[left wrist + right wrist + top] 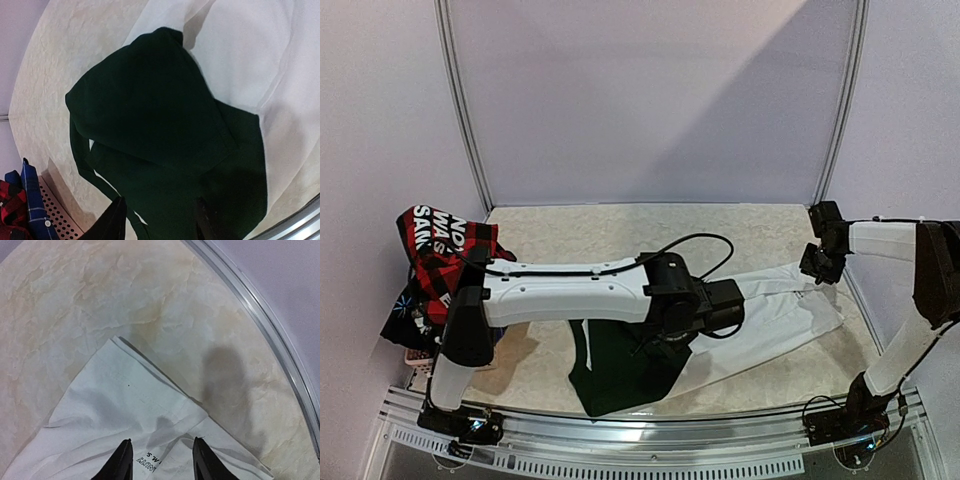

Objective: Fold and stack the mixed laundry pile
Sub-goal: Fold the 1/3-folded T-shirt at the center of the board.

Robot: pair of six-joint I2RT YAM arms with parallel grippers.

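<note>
Dark-green-and-white cotton T-shirt (620, 375) sprawls near the front of the beige marbled bench (620, 230), left claw (160, 210) jaws apart over its green part, right claw (162, 445) jaws apart over the white hem, red-black plaid laundry heap (440, 260) at the left edge.

The T-shirt (160, 130) lies spread on the pale marbled worktop (65, 55), its dark green section overlapping the white. The left tool (160, 222) shows at the lower edge, fingers apart above the green cloth. At lower left, blue plaid cloth (31, 195) and red-black plaid cloth (11, 205) lie in a perforated basket (57, 215).
</note>
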